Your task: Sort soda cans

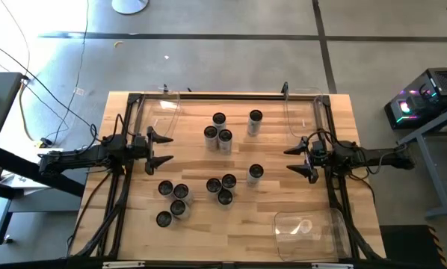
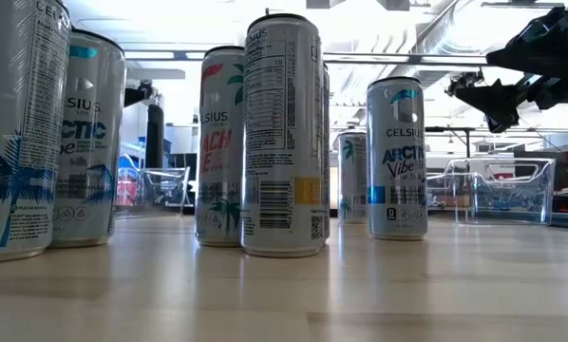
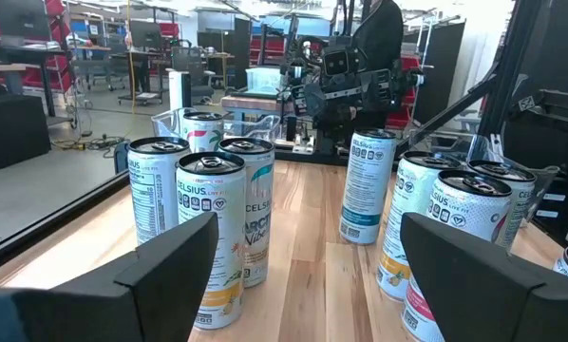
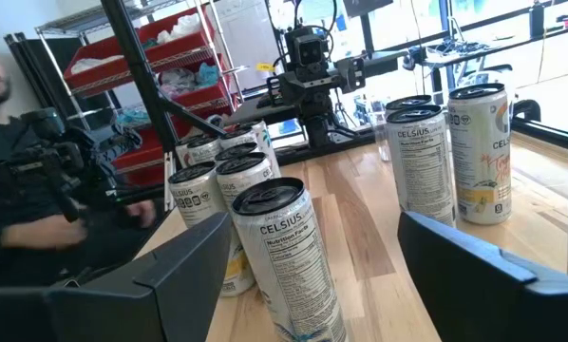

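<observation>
1. Wooden table (image 1: 298, 202) fills the middle of a workshop; cans (image 1: 218, 134) stand upright in loose clusters across its centre, unsorted.
2. Clear bins (image 1: 308, 232) wait at the table's edges, seemingly empty, likely as sorting targets.
3. Left gripper (image 1: 161, 149) hovers at the left edge, fingers spread, holding nothing.
4. Right gripper (image 1: 299, 160) mirrors it at the right edge, also spread and empty, probably poised to begin.

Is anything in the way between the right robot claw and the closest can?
Nothing visible is. The right gripper, open, faces a lone can across bare table. The other cans stand farther off, behind or beside that one.
</observation>
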`<state>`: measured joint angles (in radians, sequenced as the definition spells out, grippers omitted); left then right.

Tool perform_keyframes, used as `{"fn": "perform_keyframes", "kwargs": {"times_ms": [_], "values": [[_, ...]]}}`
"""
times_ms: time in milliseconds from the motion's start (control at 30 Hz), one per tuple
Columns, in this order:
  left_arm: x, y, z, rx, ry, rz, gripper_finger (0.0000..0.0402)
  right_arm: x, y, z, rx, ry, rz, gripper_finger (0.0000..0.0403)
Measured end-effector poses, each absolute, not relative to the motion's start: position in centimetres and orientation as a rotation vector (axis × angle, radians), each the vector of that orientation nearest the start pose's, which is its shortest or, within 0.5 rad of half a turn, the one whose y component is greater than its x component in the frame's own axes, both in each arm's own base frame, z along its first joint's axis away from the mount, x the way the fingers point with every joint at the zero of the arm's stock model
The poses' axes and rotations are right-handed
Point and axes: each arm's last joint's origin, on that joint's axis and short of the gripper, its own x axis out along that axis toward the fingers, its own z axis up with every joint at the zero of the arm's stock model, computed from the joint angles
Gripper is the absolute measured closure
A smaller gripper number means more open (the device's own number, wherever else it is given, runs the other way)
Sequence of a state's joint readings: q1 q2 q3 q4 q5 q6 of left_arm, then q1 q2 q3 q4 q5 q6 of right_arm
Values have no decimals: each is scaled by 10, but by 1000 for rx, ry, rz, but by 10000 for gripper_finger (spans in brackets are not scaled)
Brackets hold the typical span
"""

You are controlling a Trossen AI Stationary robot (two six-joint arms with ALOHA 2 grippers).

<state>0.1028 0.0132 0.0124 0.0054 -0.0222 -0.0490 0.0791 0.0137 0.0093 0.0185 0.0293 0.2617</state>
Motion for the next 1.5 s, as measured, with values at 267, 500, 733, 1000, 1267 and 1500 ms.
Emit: {"fn": "perform_keyframes", "kwargs": {"times_ms": [267, 500, 733, 1000, 1267, 1500], "values": [[97, 11, 167, -49, -8, 125, 78, 98, 7, 167, 263, -7, 52, 105], [97, 11, 167, -49, -8, 125, 78, 98, 7, 167, 263, -7, 51, 105], [97, 11, 167, -49, -7, 125, 78, 98, 7, 167, 263, -8, 51, 105], [97, 11, 167, -50, -7, 125, 78, 98, 7, 167, 263, -7, 51, 105], [97, 11, 167, -51, -8, 125, 78, 98, 6, 168, 260, -18, 28, 105], [97, 11, 169, -236, -42, 122, 78, 96, 2, 184, 347, -209, -90, 105]]}}
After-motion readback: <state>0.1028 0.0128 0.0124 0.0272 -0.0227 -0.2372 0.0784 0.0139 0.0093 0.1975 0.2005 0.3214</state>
